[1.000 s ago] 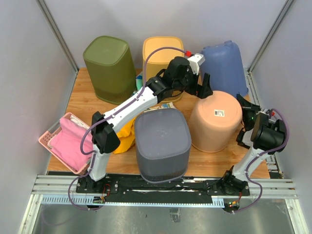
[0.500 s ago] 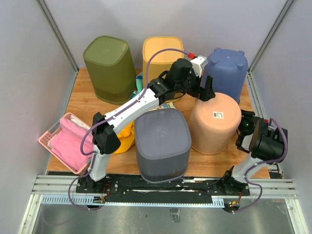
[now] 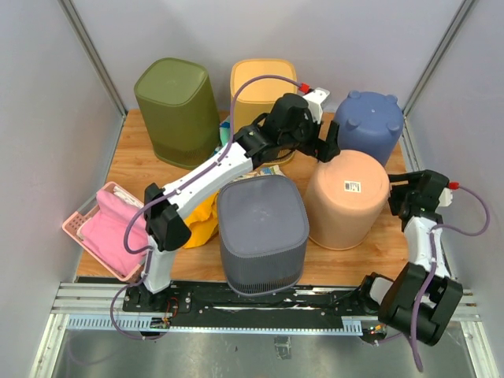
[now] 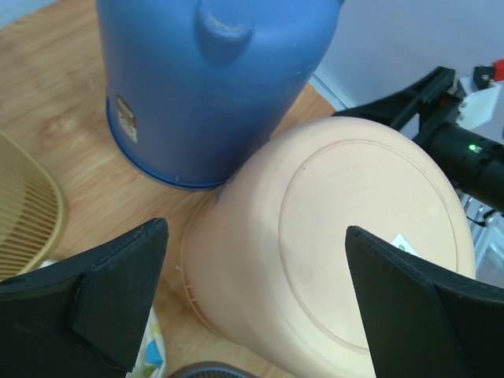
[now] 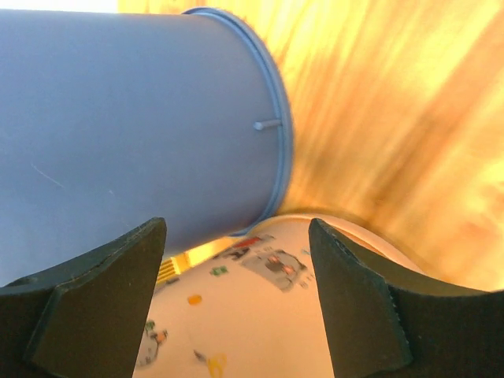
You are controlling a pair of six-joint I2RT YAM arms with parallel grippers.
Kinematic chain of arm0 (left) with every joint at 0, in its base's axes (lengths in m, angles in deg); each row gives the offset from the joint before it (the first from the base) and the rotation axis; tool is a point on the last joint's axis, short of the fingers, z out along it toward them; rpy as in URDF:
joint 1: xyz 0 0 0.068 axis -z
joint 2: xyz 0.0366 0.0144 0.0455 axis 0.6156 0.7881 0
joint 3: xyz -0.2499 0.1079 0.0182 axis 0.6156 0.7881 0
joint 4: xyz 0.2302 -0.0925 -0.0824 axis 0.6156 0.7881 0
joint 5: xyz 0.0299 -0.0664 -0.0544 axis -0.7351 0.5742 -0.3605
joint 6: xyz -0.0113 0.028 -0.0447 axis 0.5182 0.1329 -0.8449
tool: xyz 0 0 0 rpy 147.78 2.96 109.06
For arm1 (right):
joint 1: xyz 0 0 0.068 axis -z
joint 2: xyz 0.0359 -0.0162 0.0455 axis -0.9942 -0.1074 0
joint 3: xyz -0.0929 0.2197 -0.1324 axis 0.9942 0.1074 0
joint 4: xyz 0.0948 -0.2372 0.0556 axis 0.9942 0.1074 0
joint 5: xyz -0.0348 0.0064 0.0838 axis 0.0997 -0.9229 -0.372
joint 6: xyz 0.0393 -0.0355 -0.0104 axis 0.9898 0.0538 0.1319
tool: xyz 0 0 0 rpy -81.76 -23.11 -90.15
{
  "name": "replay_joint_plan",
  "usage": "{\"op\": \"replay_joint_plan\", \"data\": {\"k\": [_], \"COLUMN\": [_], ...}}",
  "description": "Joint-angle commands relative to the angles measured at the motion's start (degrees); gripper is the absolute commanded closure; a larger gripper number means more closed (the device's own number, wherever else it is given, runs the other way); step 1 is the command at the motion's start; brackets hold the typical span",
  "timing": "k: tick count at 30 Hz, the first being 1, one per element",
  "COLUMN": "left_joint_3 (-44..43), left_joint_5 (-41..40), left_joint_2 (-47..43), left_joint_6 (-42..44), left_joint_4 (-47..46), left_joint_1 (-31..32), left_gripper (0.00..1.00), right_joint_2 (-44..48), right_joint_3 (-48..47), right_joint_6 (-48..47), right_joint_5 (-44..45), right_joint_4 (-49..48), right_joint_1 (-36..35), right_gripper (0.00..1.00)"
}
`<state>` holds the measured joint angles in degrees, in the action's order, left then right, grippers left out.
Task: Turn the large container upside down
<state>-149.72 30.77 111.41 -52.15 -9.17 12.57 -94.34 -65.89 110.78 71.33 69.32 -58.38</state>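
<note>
Standing blue container (image 3: 368, 122): it is sitting base-up, rim down on the bench (image 3: 134, 161), at the back right, just beside the peach container (image 3: 346, 197).
Left end effector (image 3: 324, 146): it is hanging spread wide above the gap between those two, gripping nothing.
Right end effector (image 3: 409, 194): it is standing wide and holding nothing, near the peach container's right side.
Risk: in my judgement, any careless swing by either arm is risking a knock that tips the blue container off its rim or shoves it against its neighbour.
Hidden: the blue rim's far side is lying out of sight, so flat seating is unconfirmed. Whether the blue and peach containers are touching cannot be told. The right wrist view is showing the bench blurred.
</note>
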Motion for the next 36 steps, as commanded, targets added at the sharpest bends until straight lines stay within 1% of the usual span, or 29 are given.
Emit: {"op": "replay_joint_plan", "data": {"k": [1, 2, 5, 9, 11, 13, 17, 19, 21, 24, 26, 31, 36], "left_joint_3": [0.63, 1.84, 9.05, 20.93, 24.44, 27.56, 33.69, 36.85, 39.27, 41.73, 43.52, 45.45, 46.65], "left_joint_5": [-5.88, -7.08, -11.8, -19.27, -22.34, -26.02, -26.55, -28.72, -32.6, -34.98, -35.25, -35.51, -35.64], "left_joint_2": [-7.93, -9.74, -16.2, -27.23, -31.81, -36.2, -45.22, -49.35, -52.55, -56.38, -58.19, -60.13, -60.6], "left_joint_6": [3.26, 4.26, 6.8, 7.4, 7.53, 6.21, 1.72, 1.35, 1.0, -0.36, -1.03, -2.57, -3.04], "left_joint_4": [0.76, 1.28, 0.38, -4.79, -5.25, -5.37, -6.57, -7.93, -8.61, -9.51, -10.46, -11.42, -13.25], "left_joint_1": [0.59, 0.59, 0.59, 0.46, 0.29, -0.93, -6.8, -8.44, -9.25, -9.53, -9.57, -9.52, -9.52], "left_gripper": [0.01, 0.01, 0.01, 0.01, 0.01, 0.01, 0.01, 0.01, 0.01, 0.01, 0.01, 0.01, 0.01], "right_joint_2": [5.46, 6.54, 9.87, 14.7, 16.52, 17.01, 15.64, 14.99, 14.96, 15.47, 15.35, 14.16, 14.3], "right_joint_3": [-7.22, -9.51, -14.9, -20.86, -24.19, -28.38, -37.98, -42.24, -45.27, -46.68, -46.9, -47.76, -46.03], "right_joint_6": [-13.02, -16.08, -23.83, -30.56, -31.64, -33.14, -36.47, -39.08, -40.34, -40.6, -39.73, -39.27, -38.68], "right_joint_5": [9.51, 11.51, 18.93, 29.45, 31.8, 30.74, 24.18, 18.28, 12.25, 3.75, 0.49, 0.65, 2.21], "right_joint_4": [24.09, 29.53, 39.54, 48.46, 51.13, 51.94, 49.9, 46.89, 43.17, 35.82, 32.01, 30.71, 29.79], "right_joint_1": [0.65, 0.65, 0.56, 0.44, -0.36, -1.08, -2.94, -4.33, -5.62, -7.23, -7.87, -8.92, -9.01], "right_gripper": [0.25, 0.25, 0.24, 0.24, 0.25, 0.27, 0.28, 0.28, 0.28, 0.28, 0.28, 0.28, 0.28]}}
